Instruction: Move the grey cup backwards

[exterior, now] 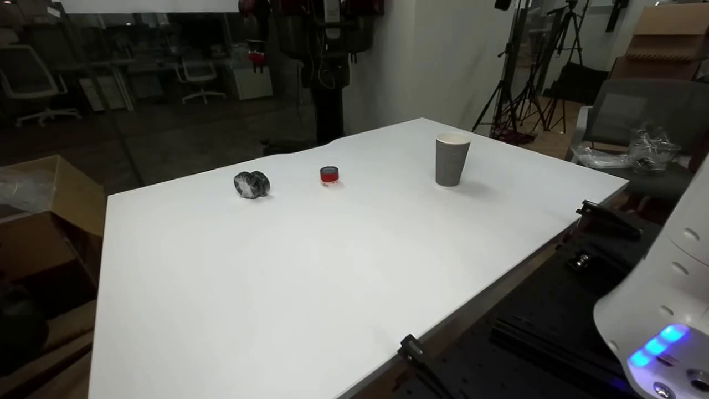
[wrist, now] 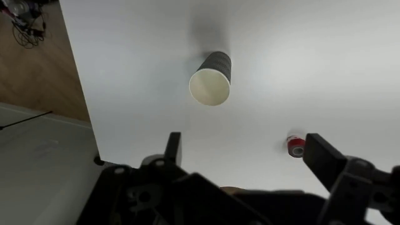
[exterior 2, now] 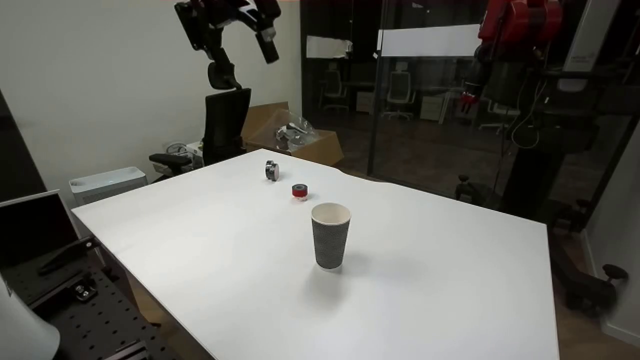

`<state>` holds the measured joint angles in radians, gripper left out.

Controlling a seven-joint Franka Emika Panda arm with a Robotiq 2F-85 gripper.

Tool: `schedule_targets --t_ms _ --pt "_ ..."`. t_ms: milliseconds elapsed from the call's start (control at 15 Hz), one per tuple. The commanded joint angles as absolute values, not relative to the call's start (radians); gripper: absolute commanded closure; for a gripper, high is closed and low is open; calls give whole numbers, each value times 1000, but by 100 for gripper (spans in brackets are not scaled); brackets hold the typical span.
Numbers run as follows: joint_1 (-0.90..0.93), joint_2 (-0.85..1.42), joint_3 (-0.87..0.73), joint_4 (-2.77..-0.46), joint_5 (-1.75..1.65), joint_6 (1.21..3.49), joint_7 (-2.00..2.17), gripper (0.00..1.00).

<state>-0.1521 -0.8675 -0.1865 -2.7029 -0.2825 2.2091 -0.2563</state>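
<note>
Spread wide and empty, my gripper faces the white table; the grey cup stands upright beyond my fingertips, left of their midline in the wrist view.

In an exterior view, across the upper half, I had left to right on the desk an unidentified object, a roll, the cup.

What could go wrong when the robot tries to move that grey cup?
The grey cup stands upright and narrows toward its base, so a sideways nudge might tip it. In the wrist view, the small red item appears beside one side of the open tool; coming down there could knock it.
</note>
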Motion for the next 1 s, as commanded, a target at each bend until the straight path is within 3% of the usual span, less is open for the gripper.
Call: schedule_targets --t_ms 0,333,533,600,933 --pt "-135 -784 -247 -2671 -215 2293 -246 0" --pt "-49 -598 -364 -2582 -14 2206 -380 0" --pt "-131 -498 -297 -2554 -66 2260 -278 0" --pt "-105 -573 -323 -2610 -27 2245 -356 0" --pt "-136 -507 -280 -2593 -44 2298 -322 0"
